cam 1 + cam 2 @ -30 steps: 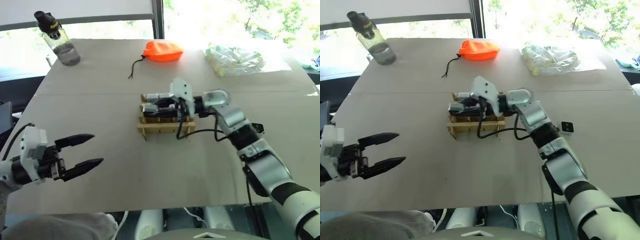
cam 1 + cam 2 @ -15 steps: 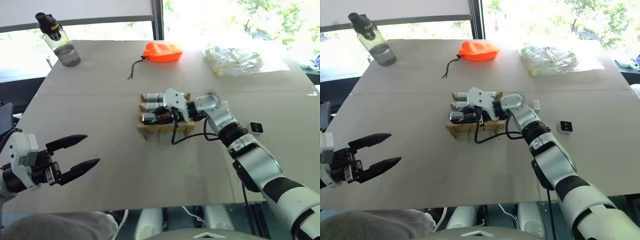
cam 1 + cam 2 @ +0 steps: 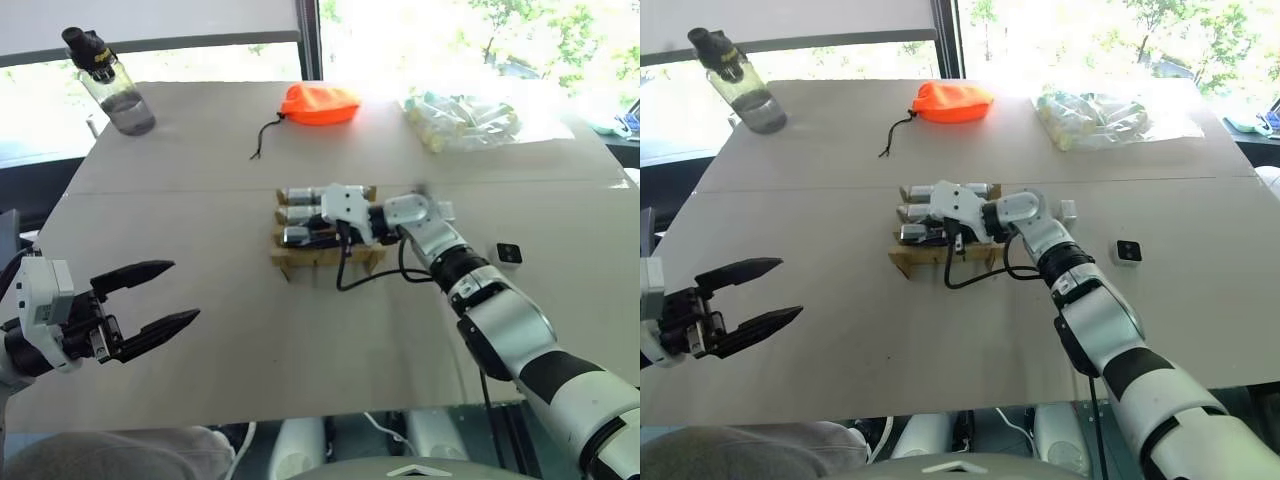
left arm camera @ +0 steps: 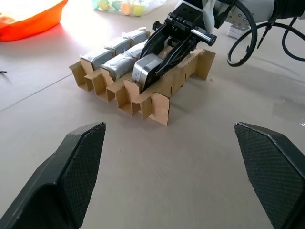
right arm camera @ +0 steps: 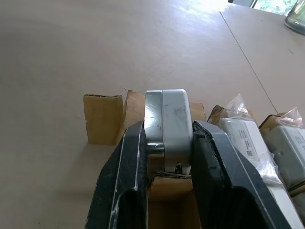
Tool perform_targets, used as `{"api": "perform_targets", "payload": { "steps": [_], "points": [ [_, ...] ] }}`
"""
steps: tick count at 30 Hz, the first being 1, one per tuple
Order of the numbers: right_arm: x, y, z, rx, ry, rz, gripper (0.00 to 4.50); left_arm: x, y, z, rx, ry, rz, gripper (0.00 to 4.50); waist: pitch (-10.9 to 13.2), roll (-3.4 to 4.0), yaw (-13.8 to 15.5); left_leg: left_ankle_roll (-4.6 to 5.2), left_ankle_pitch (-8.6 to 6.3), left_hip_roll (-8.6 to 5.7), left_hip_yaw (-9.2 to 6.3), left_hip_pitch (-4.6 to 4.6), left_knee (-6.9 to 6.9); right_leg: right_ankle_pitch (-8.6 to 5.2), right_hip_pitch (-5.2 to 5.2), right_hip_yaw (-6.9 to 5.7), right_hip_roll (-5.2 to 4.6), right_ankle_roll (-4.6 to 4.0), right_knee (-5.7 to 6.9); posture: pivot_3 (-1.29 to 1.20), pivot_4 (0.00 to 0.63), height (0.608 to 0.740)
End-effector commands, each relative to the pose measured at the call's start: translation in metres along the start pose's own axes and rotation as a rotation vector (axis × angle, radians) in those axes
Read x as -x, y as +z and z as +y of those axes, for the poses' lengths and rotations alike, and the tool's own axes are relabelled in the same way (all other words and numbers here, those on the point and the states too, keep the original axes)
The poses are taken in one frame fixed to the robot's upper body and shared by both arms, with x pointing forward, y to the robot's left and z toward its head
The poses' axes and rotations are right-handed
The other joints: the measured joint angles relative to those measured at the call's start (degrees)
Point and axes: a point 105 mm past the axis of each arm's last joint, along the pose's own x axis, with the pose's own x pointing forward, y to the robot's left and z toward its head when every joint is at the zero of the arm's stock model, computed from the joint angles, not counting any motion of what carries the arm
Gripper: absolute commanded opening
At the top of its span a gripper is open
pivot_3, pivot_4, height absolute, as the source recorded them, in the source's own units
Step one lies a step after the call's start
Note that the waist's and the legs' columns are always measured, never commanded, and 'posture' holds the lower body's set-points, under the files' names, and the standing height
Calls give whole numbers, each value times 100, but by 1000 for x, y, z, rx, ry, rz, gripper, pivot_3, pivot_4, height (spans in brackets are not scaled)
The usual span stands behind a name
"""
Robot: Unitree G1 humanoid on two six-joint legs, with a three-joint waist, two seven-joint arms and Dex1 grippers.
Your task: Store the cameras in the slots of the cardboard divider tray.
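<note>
Your right tool (image 5: 164, 143) is clamped on a camera (image 5: 169, 121), low in a front slot of the tray (image 4: 143, 98). Its shiny metal sides look slippery, so grip the flat faces squarely. Your left tool (image 3: 150, 305) hangs apart over the counter (image 3: 300, 340).

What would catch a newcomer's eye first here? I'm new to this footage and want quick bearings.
Mid-table, the right gripper is shut on a silver camera, setting it into the cardboard divider tray, where other cameras already lie side by side. Next, the bright orange pouch at the table's far edge stands out. Near the front left, the left gripper hangs open over bare table.
</note>
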Motion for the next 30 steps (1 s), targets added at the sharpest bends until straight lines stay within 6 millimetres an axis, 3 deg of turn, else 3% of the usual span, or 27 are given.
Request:
{"api": "perform_targets", "payload": {
  "steps": [1,9,15,19,23,27,30],
  "points": [
    [0,6,1,19,32,-13,740,2,7,0,-39,6,-5,4500,0,0,0,0,0,1,0,0,0,0,0,0,0,0,0,0,150,740],
    [3,12,-6,4,-12,-50,4457,-1,8,1,-43,11,-17,4500,0,1,0,-1,0,1,-1,0,-1,0,0,3,-3,-1,-1,0,150,740],
    [48,59,-11,15,-97,-244,4457,-8,9,-3,-43,-27,-23,4500,1,1,42,-1,0,0,-17,-12,0,1,0,3,-10,0,-7,0,150,740],
    [92,62,6,-27,-221,-221,4457,-19,12,-5,-62,-90,-32,4500,-1,-2,67,-2,-1,-4,-29,-19,-1,1,0,-9,-15,0,-12,0,150,740],
    [146,46,17,-117,-449,-136,4457,-35,16,-6,-77,-179,-42,4500,0,1,159,-1,0,-6,-31,-15,0,0,2,-12,-13,-1,-9,0,150,740],
    [223,-7,27,-244,-818,69,4457,-61,26,-6,-97,-267,-94,4500,0,1,183,0,0,-8,-15,-2,1,0,7,-13,6,0,-2,0,150,740],
    [256,-37,44,-289,-980,222,4457,-80,27,-9,-106,-329,-117,4500,-1,0,223,2,0,-15,-16,2,1,0,15,-13,17,2,-3,0,150,740]
  ]
}}
